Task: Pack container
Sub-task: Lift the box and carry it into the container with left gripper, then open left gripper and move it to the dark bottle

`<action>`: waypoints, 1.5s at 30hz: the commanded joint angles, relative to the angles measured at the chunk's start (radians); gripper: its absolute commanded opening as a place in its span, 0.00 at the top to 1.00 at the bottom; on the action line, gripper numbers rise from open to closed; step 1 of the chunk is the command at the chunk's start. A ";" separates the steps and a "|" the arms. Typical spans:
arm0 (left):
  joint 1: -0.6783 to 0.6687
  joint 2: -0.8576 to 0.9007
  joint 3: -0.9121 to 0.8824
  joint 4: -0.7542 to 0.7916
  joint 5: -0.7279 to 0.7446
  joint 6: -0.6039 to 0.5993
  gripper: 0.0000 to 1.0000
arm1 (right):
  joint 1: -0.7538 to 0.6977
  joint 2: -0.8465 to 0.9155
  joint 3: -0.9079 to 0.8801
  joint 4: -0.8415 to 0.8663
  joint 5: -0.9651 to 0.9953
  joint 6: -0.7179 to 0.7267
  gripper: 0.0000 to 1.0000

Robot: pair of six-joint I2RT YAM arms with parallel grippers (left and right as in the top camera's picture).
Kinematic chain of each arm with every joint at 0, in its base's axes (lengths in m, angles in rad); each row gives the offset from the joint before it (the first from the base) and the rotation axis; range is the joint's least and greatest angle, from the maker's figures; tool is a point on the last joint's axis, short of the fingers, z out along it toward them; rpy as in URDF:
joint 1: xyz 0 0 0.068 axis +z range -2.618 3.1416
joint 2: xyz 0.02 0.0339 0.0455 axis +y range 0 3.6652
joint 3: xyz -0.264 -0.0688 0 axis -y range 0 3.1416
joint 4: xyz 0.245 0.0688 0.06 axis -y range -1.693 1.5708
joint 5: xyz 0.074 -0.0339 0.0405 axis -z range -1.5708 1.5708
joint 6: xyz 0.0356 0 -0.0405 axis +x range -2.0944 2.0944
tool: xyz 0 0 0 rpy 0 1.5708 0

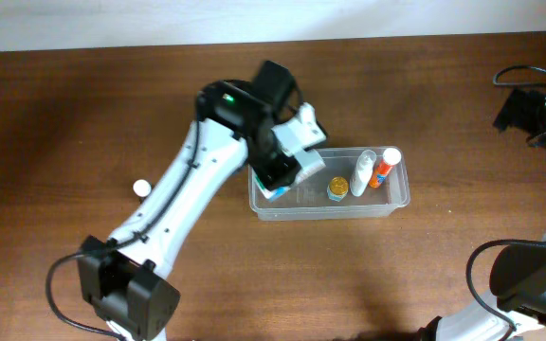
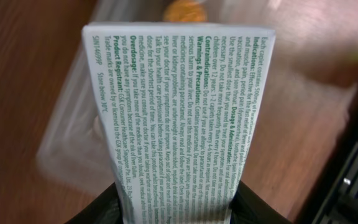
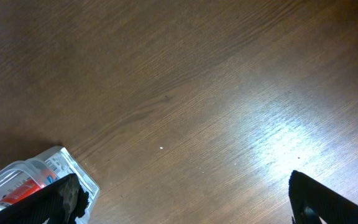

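The container [image 1: 387, 202], a clear plastic tub, lies mid-table with a yellow-capped jar [image 1: 337, 188], a white bottle [image 1: 362, 173] and an orange-and-white bottle [image 1: 384, 168] inside. Over its left end my left gripper [image 1: 278, 180] is shut on a white box. In the left wrist view that box [image 2: 179, 106], printed with green text, is pinched between the black fingers [image 2: 104, 208] of the left gripper [image 2: 176, 208], with the blurred container [image 2: 67, 149] beneath it. Far off at the right, my right gripper [image 1: 536, 106] is open; its fingers [image 3: 58, 199] hold nothing, and its view catches a container corner [image 3: 73, 167].
A small white cap-like object [image 1: 141, 188] lies on the wooden table [image 1: 64, 114] left of the left arm. Black cables [image 1: 524, 76] sit at the far right edge beside the right arm. A pale wall runs along the table's back edge.
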 commanded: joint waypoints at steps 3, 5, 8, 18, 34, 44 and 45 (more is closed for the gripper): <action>-0.084 0.008 0.007 0.034 -0.055 0.130 0.54 | -0.006 0.004 -0.004 0.002 -0.003 0.012 0.02; -0.091 0.015 0.007 0.050 -0.089 0.130 0.54 | -0.006 0.004 -0.004 0.002 -0.003 0.012 0.01; -0.090 0.026 0.007 0.061 -0.092 0.167 0.54 | -0.006 0.004 -0.004 0.002 -0.003 0.012 0.02; -0.090 0.116 0.007 0.064 -0.129 0.338 0.54 | -0.006 0.004 -0.004 0.002 -0.003 0.012 0.02; -0.088 0.172 0.007 0.094 -0.174 0.340 0.47 | -0.006 0.004 -0.004 0.002 -0.002 0.012 0.02; -0.088 0.195 0.008 0.113 -0.175 0.334 0.46 | -0.006 0.004 -0.004 0.002 -0.003 0.012 0.02; -0.088 0.194 0.011 0.117 -0.175 0.332 0.46 | -0.006 0.004 -0.004 0.002 -0.003 0.012 0.02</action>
